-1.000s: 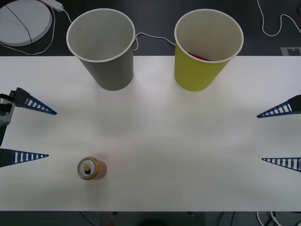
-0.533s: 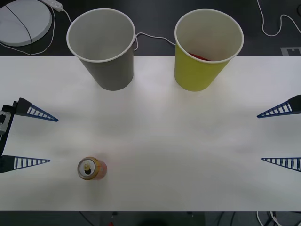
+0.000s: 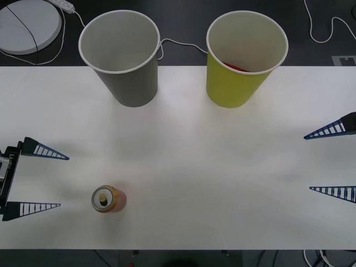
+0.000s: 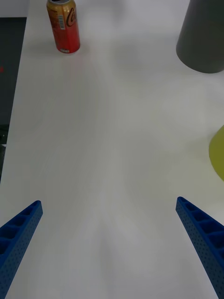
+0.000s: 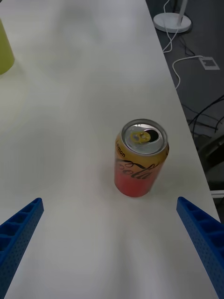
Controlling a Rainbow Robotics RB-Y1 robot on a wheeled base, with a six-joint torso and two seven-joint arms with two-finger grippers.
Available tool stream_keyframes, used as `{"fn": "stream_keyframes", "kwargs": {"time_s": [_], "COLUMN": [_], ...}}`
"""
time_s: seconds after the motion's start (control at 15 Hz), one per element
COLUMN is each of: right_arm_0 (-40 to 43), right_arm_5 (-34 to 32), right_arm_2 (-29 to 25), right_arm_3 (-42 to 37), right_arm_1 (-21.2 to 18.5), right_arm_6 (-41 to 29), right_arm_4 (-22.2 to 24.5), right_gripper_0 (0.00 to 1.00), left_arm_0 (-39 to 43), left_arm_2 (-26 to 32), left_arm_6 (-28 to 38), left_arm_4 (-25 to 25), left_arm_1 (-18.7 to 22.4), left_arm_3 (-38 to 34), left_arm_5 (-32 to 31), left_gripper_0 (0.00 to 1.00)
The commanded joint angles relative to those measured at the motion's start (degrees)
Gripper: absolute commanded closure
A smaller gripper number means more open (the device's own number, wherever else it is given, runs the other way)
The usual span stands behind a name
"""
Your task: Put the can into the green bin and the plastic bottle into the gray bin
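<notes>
The can (image 3: 109, 199) stands upright on the white desk (image 3: 189, 161), near the front edge and toward its left end, gold top up with the pull tab showing; the left wrist view shows its orange-and-red side (image 5: 140, 164) (with cola lettering and the word "lemon" near the rim). Just to the can's left, by the desk's left edge, the left gripper (image 3: 43, 179) hangs with its two blue ribbed fingers spread wide and nothing between them, one fingertip (image 3: 62, 157) farther back than the can, the other about level with it; the gripper is apart from the can. Well away, at the back edge, the gray bin (image 3: 119, 57) stands upright toward the left and the green bin (image 3: 245, 58) upright toward the right, the two side by side with a gap between; something red lies inside the green bin against its far wall. At the desk's right edge the right gripper (image 3: 322, 164) waits, its fingers likewise spread apart and empty.
</notes>
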Motion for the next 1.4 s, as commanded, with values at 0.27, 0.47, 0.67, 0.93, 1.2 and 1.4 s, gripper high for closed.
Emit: {"fn": "stream_keyframes", "kwargs": {"time_s": [0.27, 0.47, 0.67, 0.93, 1.2, 1.4], "right_arm_0": [0.00, 0.00, 0.00, 0.00, 0.00, 0.00], "right_arm_5": [0.00, 0.00, 0.00, 0.00, 0.00, 0.00], "right_arm_2": [0.00, 0.00, 0.00, 0.00, 0.00, 0.00], "right_arm_3": [0.00, 0.00, 0.00, 0.00, 0.00, 0.00], "right_arm_1": [0.00, 0.00, 0.00, 0.00, 0.00, 0.00], "right_arm_6": [0.00, 0.00, 0.00, 0.00, 0.00, 0.00], "right_arm_4": [0.00, 0.00, 0.00, 0.00, 0.00, 0.00], "right_gripper_0": [0.00, 0.00, 0.00, 0.00, 0.00, 0.00], "left_arm_0": [-0.26, -1.32, -3.51, -5.54, -5.45, -5.45], "left_arm_2": [-7.28, -11.59, -17.56, -23.80, -24.68, -24.68], "left_arm_6": [-12.35, -17.71, -22.02, -23.77, -25.44, -26.15], "left_arm_4": [6.45, 10.40, 15.24, 20.86, 22.45, 22.71], "left_arm_1": [0.05, 0.05, -0.04, -0.39, -2.85, -4.87], "left_arm_3": [10.19, 15.29, 20.65, 25.05, 26.19, 26.54], "left_arm_5": [-0.04, 0.05, 0.05, 0.66, 1.54, 2.07], "left_gripper_0": [0.00, 0.00, 0.00, 0.00, 0.00, 0.00]}}
